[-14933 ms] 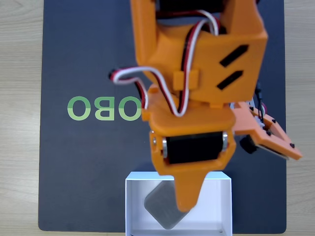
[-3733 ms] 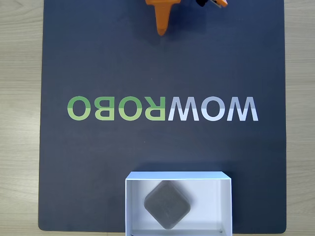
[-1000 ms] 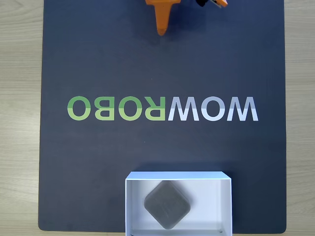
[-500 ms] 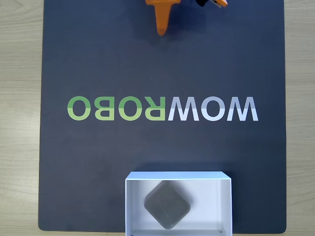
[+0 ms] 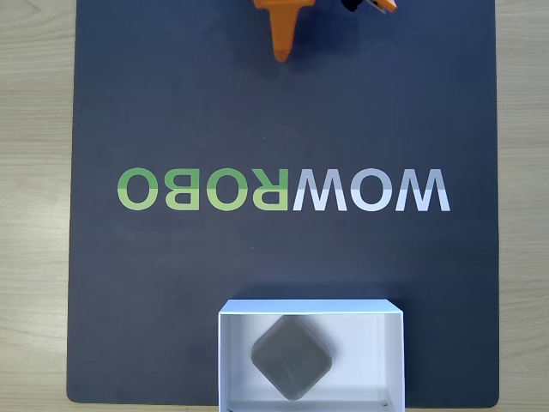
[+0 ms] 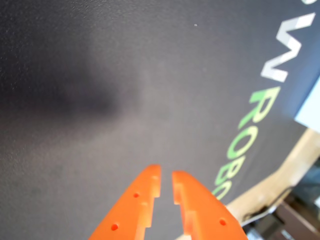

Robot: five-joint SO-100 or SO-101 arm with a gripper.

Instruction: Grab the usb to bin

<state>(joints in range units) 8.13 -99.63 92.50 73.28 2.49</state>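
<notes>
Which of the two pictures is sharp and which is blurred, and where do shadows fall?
The fixed view is sharp and evenly lit, with only a faint shadow above the bin holding the usb. The wrist view is soft: the gripper fingertips are blurred, and a broad dark shadow lies on the mat at upper left.

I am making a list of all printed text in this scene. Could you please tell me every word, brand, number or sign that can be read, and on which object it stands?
"WOWROBO" on the dark mat, in the fixed view: upside down, "WOW" in pale grey, "ROBO" in green.
"ROBO" with a "W" and part of an "O" on the same mat in the wrist view, at the right edge.
No text on the usb, the bin or the gripper.
</notes>
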